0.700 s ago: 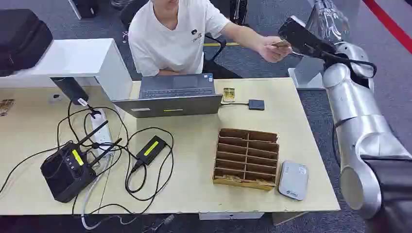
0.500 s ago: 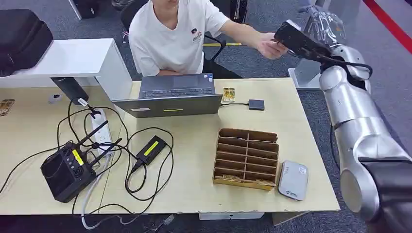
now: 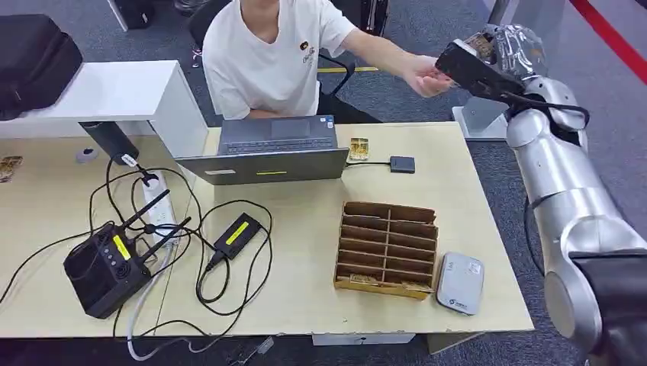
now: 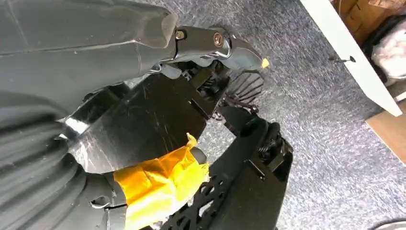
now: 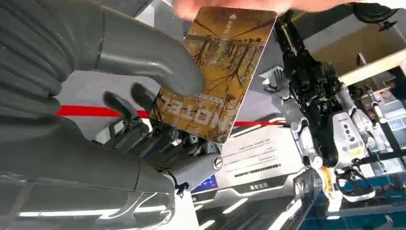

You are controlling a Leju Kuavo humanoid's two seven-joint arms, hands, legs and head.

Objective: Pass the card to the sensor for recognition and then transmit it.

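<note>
Beyond the far right corner of the pale wooden table [image 3: 473, 198], the robot's right hand [image 3: 503, 47] is raised toward the seated person in a white T-shirt [image 3: 267, 57]. Its thick grey thumb [image 5: 143, 52] presses the golden-brown printed plastic card [image 5: 218, 72] against the darker fingers, so the card is pinched, while the person's outstretched hand [image 3: 426, 76] reaches to the card's far edge and appears to touch it. Judging by this, the handover is under way and the person's release is what remains; whether the small grey rounded card reader [image 3: 461, 283] at the near right corner has read the card I cannot tell. The left hand [image 4: 158, 120] hangs low over speckled grey carpet [image 4: 330, 124]; its fingers are open, stretched out.

On the table stand a grey laptop [image 3: 267, 149], a slotted brown wooden card rack [image 3: 387, 248] and a black antennaed router [image 3: 103, 271] amid black cables. A red floor stripe [image 3: 610, 30] crosses the carpet at far right.
</note>
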